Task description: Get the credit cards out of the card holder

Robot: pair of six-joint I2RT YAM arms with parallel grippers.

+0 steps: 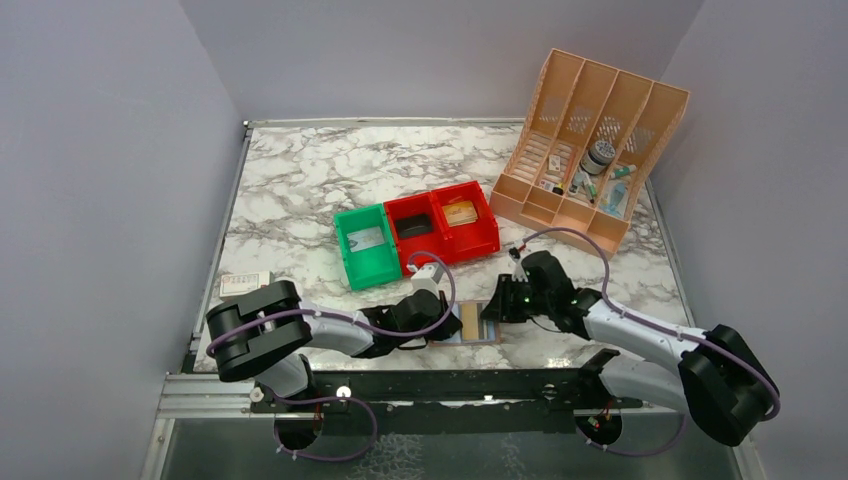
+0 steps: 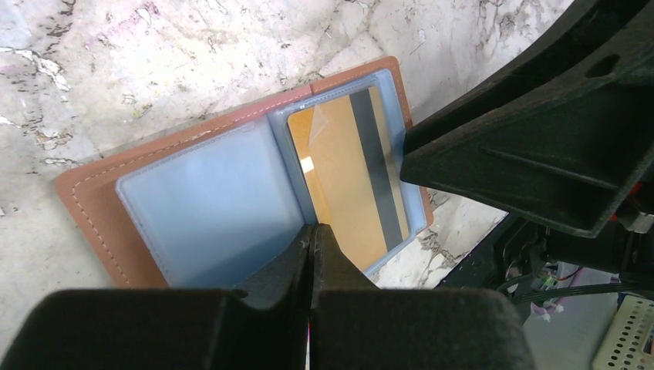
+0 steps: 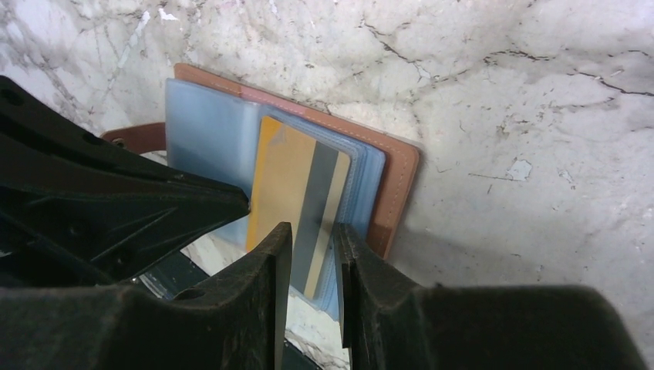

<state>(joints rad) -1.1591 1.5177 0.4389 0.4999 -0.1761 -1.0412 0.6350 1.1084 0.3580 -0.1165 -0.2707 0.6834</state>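
Observation:
The brownish-pink card holder (image 1: 487,337) (image 2: 92,204) (image 3: 399,173) lies open near the table's front edge, between both arms. A yellow-gold credit card (image 1: 469,320) (image 2: 339,177) (image 3: 289,177) with a dark stripe sits in its right pale blue pocket. The left pocket (image 2: 208,208) looks empty, and no dark grey card shows. My left gripper (image 1: 440,322) (image 2: 312,231) is shut, its tips resting at the fold between the pockets with nothing seen between them. My right gripper (image 1: 497,305) (image 3: 312,231) stands slightly open over the near end of the yellow card, whose stripe shows in the gap.
Behind the holder stand a green bin (image 1: 365,248) and two joined red bins (image 1: 445,222). A peach slotted organizer (image 1: 590,150) with small items stands at the back right. A small white box (image 1: 245,283) lies at the left edge. The two grippers are close together.

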